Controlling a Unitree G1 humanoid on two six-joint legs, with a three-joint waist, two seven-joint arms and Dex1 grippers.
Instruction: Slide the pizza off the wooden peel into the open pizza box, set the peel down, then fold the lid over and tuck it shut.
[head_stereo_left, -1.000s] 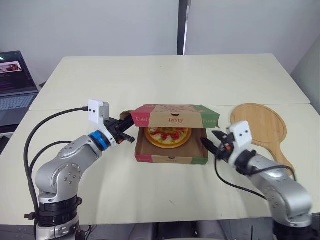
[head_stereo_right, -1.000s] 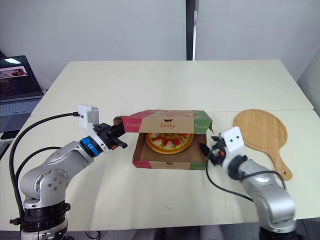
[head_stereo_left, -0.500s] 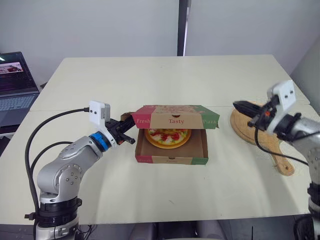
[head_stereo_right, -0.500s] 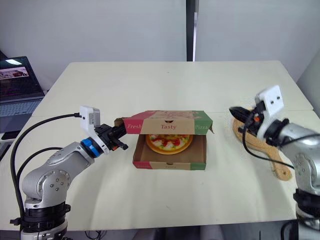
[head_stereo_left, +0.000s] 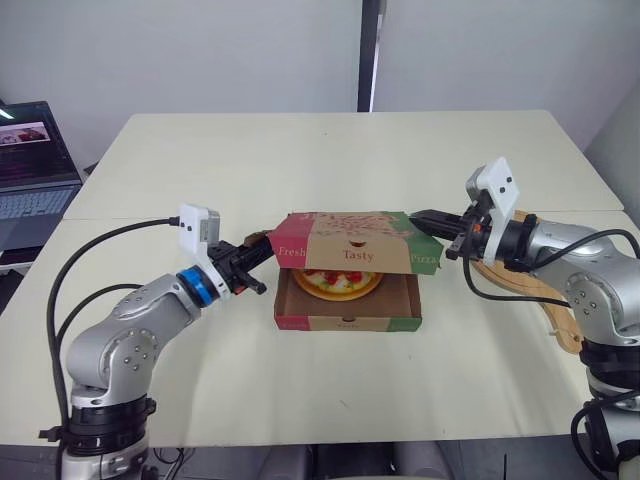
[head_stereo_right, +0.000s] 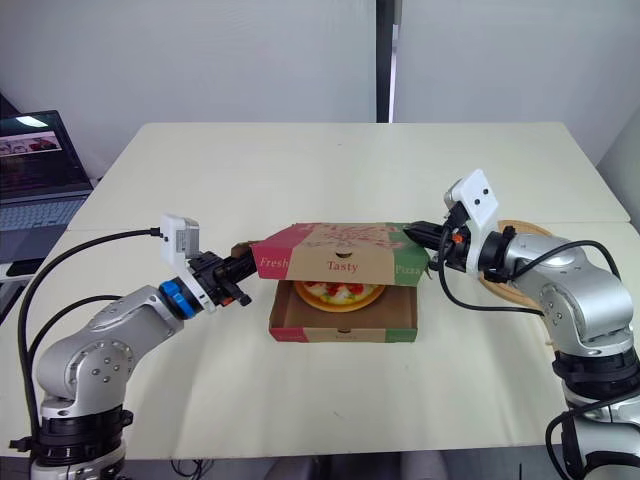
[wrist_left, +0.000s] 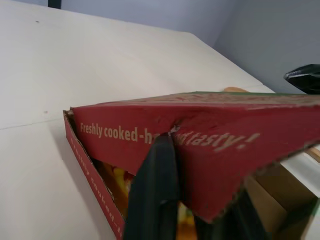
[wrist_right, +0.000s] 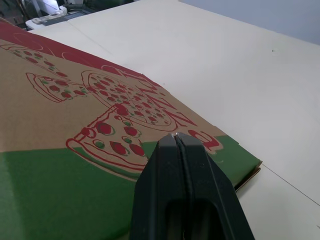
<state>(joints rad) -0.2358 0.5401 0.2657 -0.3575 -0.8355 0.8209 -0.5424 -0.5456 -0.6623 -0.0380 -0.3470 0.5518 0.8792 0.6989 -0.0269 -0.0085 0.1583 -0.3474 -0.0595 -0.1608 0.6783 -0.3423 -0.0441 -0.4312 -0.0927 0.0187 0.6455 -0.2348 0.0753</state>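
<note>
The pizza box (head_stereo_left: 345, 320) sits mid-table with the pizza (head_stereo_left: 338, 285) inside it. Its lid (head_stereo_left: 350, 228) is folded forward and hangs just above the box, with the "Tasty" front flap pointing down. My left gripper (head_stereo_left: 262, 262) is at the lid's left side. In the left wrist view one of its fingers (wrist_left: 152, 190) is in front of the red side flap (wrist_left: 200, 145) and the other behind it. My right gripper (head_stereo_left: 418, 214) is shut, its tip over the lid's green far right corner (wrist_right: 215, 160). The wooden peel (head_stereo_left: 562, 330) lies flat at the right, mostly behind my right arm.
An open laptop (head_stereo_left: 35, 160) stands on a side table at the far left. The cream table (head_stereo_left: 340, 160) stretches bare behind the box. Cables trail from both wrists over the table's front half.
My right arm has swung from the box's right front, out over the peel, then in to the lid's far right corner, shutting on the way. The lid has dropped lower over the pizza.
</note>
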